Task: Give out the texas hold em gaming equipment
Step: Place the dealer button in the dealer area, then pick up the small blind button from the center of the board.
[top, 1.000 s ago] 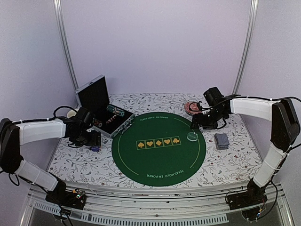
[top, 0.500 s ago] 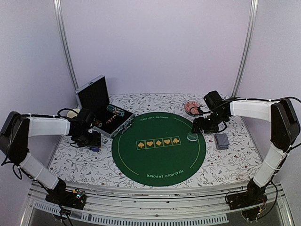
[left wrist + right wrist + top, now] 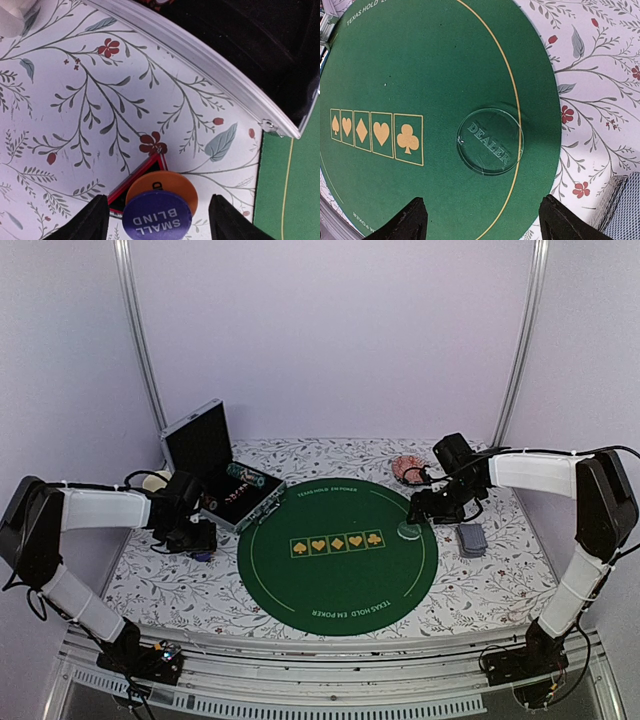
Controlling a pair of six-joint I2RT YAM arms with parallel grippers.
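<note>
1. While the green mat (image 3: 338, 580) filled the worktop's (image 3: 160, 585) middle, the card deck (image 3: 471, 538) lay right of it.
2. Right fingers (image 3: 402, 220) hung apart over the clear dealer disc (image 3: 490, 141) at the mat's right rim.
3. Left fingers (image 3: 92, 222) stood apart astride the purple disc (image 3: 157, 218) atop the orange disc (image 3: 167, 182), near the left edge; pinching only the purple rim seemed wisest.
4. Earlier, the right arm (image 3: 535, 472) slightly overlapped the pink dish (image 3: 407, 468).

The purple disc (image 3: 157, 220) covers part of the orange disc (image 3: 165, 181) and triangular marker (image 3: 140, 176).
</note>
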